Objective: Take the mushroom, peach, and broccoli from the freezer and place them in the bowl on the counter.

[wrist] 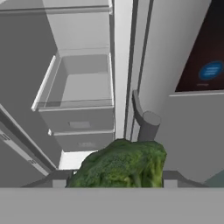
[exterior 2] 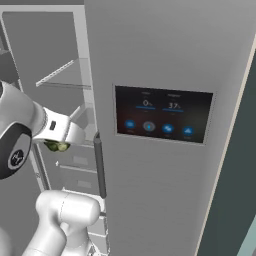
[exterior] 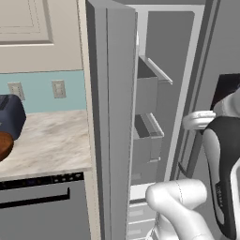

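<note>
Between the two dark finger tips at the bottom of the hand view sits the small dark green bumpy broccoli floret (wrist: 120,166), and the jaws are clenched on it from both sides, so the gripper (wrist: 117,178) is grasping this piece. From the right base view the same green floret shows just under the white wrist, at the open side of the tall narrow grey freezer with white interior (exterior 2: 65,100), beside the wider grey door with the dark dispenser panel (exterior 2: 162,116). Behind the broccoli, in the hand view, stand the grey drawers and shelf inside the open freezer; I cannot tell if anything lies in them.

My judgement is that the broccoli is light and a little springy, with a rough crown that does not slip easily, but its small buds can crumble if they are squeezed hard. A hold across the firm middle, where crown meets stalk, seems safest; which part the jaws press now is hidden.

Far to the left in the left base view, the round glossy reddish-brown wooden-looking bowl (exterior: 3,146) rests on the beige marbled stone worktop (exterior: 51,140), just beside the dark blue-grey toaster (exterior: 10,117). It is well apart from the freezer, so a carry is likely the next move.
</note>
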